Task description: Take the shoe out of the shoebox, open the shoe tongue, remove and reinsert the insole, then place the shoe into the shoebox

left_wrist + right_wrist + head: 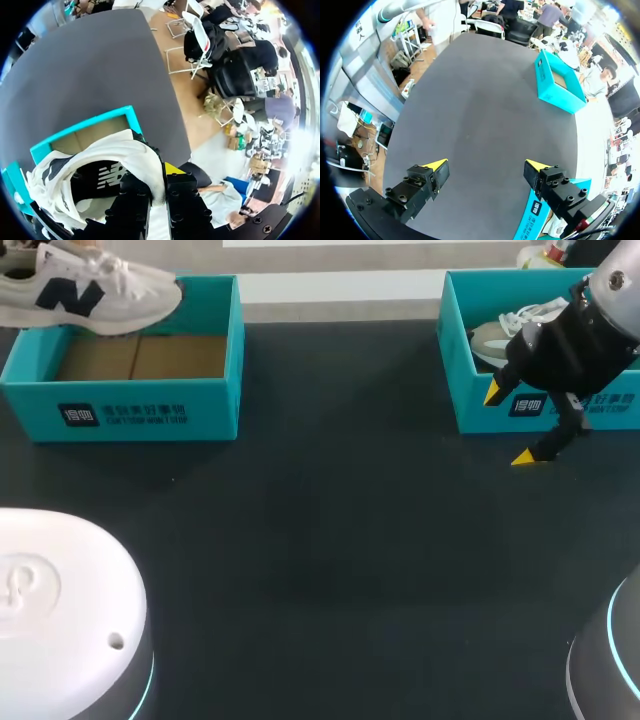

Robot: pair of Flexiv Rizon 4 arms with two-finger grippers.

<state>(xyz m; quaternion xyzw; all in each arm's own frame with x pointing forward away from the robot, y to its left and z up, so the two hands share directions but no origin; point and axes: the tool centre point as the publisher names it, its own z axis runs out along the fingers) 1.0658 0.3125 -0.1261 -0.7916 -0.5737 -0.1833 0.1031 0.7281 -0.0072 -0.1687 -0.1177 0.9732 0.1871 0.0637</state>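
White shoe held up over the left shoebox, my right gripper free.

My left gripper is clamped on the white shoe with its fingers close together. The pale upper is pinched between them, and one yellow tip shows beside the fabric. The shoe hangs over the far left corner of the teal left shoebox, whose brown cardboard floor lies bare beneath it. My right gripper is spread wide and holds nothing. It sits above the dark table, just in front of the right shoebox, where a grey shoe with white laces lies inside. In the right wrist view one finger is beside that box's teal wall, and the left shoebox stands well away across the table.
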